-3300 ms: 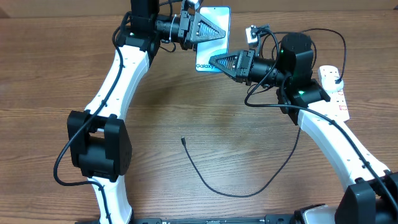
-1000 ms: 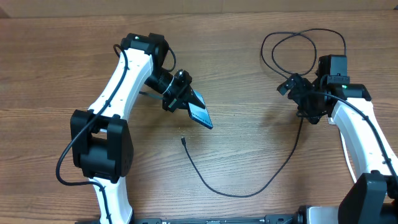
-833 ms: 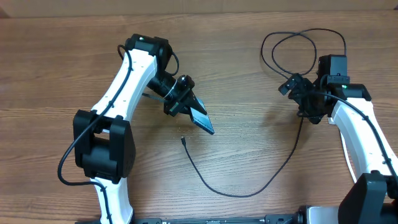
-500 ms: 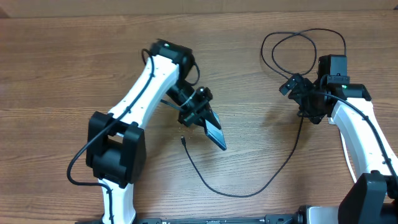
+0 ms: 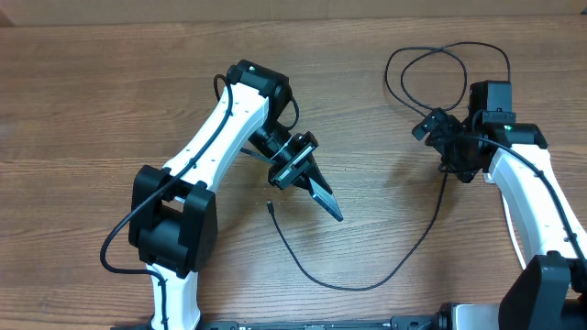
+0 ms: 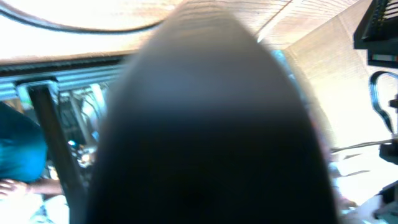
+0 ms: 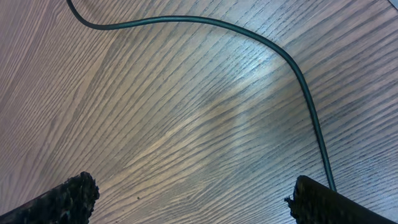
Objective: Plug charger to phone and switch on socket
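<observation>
My left gripper (image 5: pixel 310 181) is shut on the phone (image 5: pixel 326 199), which hangs tilted and edge-on over the middle of the table, its dark back and a thin blue rim showing. In the left wrist view a dark blur (image 6: pixel 211 137) fills the middle of the frame. The charger's small tip (image 5: pixel 270 205) lies just left of the phone. Its thin black cable (image 5: pixel 353 286) curves right and up to loops (image 5: pixel 449 64) at the back right. My right gripper (image 5: pixel 456 161) points down, open and holding nothing (image 7: pixel 199 202), with the cable (image 7: pixel 249 34) on the wood ahead. The socket is hidden.
The right arm's white link (image 5: pixel 527 197) runs along the table's right side. The left arm's base (image 5: pixel 209 324) stands at the front left. A black rail (image 5: pixel 321 324) lines the front edge.
The left arm has swung the phone toward the front, from the back centre to beside the charger's tip. The right arm has moved right and down; the cable has not moved.
</observation>
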`<state>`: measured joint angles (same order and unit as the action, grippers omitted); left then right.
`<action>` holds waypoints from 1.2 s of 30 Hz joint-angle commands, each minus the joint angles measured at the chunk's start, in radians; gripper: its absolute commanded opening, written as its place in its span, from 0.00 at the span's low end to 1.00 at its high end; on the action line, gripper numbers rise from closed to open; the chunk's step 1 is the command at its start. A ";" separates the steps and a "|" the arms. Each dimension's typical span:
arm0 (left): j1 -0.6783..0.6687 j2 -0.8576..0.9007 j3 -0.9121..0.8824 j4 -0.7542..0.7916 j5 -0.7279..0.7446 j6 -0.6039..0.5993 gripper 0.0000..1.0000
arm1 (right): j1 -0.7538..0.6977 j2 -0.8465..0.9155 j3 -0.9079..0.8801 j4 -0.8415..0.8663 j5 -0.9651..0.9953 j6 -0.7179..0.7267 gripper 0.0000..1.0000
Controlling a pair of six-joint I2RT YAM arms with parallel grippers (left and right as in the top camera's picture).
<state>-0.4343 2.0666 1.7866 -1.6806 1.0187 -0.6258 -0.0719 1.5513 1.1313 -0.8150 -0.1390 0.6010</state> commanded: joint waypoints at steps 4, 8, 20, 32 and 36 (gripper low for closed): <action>0.000 -0.040 0.008 -0.010 0.195 -0.085 0.04 | -0.001 -0.001 0.002 0.001 0.015 -0.008 1.00; 0.000 -0.040 0.008 -0.010 0.261 -0.085 0.04 | -0.001 -0.001 0.002 0.001 0.015 -0.008 1.00; 0.000 -0.040 0.008 -0.010 0.283 -0.100 0.04 | -0.001 0.000 0.002 0.001 0.015 -0.008 1.00; 0.000 -0.040 0.008 -0.010 0.280 -0.188 0.04 | -0.001 -0.001 0.002 0.001 0.015 -0.008 1.00; 0.000 -0.040 0.008 -0.010 0.283 -0.199 0.04 | -0.001 0.000 0.002 0.001 0.015 -0.008 1.00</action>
<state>-0.4343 2.0666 1.7866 -1.6833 1.2499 -0.7910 -0.0723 1.5513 1.1313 -0.8154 -0.1379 0.6010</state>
